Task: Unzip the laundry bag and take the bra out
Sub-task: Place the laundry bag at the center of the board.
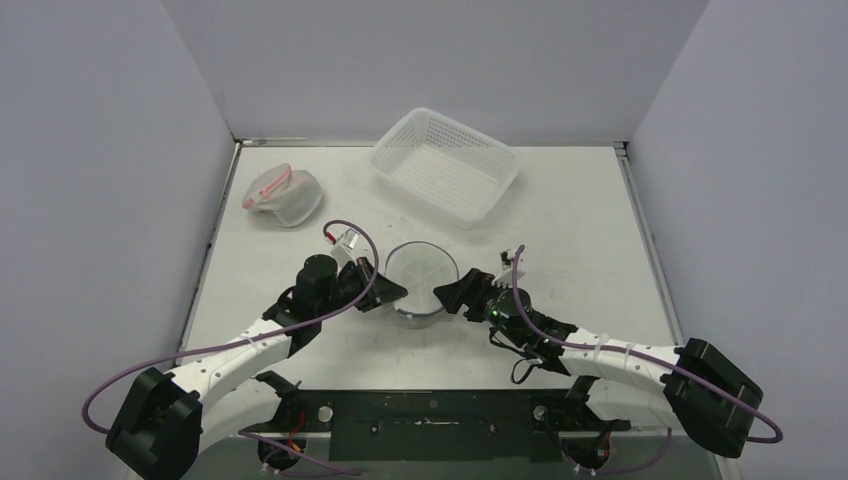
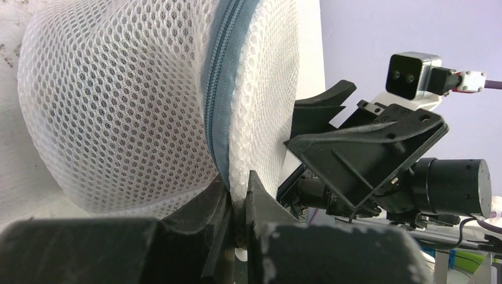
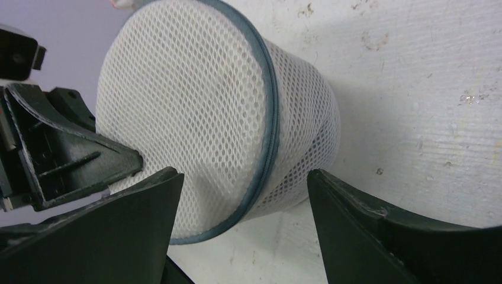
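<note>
So the laundry bag sat upright in the middle of the table, a little white mesh drum with a grey zipper running round it. From the left wrist view the stretch of zipper on show looked fully zipped. The left gripper came in at the bag's 9 o'clock, and its fingers were squeezed almost together with a fold of mesh pinched between them, right beside the zipper. The right gripper was at the bag's 3 o'clock with its jaws spread wide and gripping nothing. In its own wrist view the two fingers sat either side of the bag's lower wall, though I couldn't tell if they were actually touching the mesh.

Up at about 1 o'clock from the bag there was a white plastic basket, well apart from it. Over at 10 o'clock, near the left wall, lay a pink-and-white bundle; too small to say whether that was the bra or another mesh pouch
</note>
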